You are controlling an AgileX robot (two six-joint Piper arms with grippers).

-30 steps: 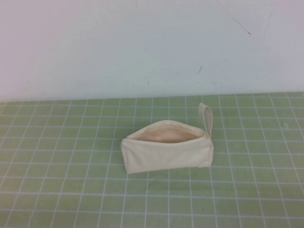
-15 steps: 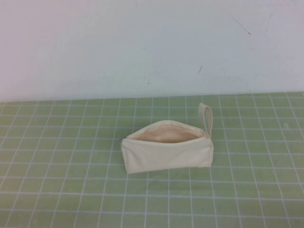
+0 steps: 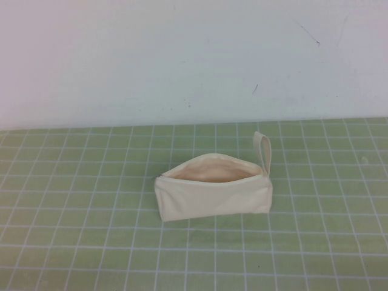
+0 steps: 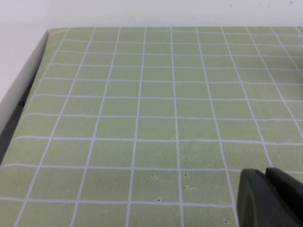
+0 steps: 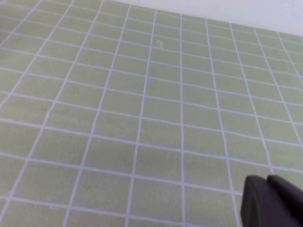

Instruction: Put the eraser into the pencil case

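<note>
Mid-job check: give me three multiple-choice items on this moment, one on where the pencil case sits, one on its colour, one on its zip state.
1. Where is the pencil case?
A. On the green grid mat
B. In the left gripper
C. In the right gripper

2. What colour is its fabric?
A. Black
B. Cream-white
C. Red

3. What state is its top in?
A. Zipped shut
B. Open, lining showing
C. Covered by an arm

Answers:
1. A: the high view shows it resting on the mat, with both grippers out of that view over bare mat in their wrist views.
2. B: its side wall is cream-white.
3. B: the mouth gapes and the beige inside shows.
</note>
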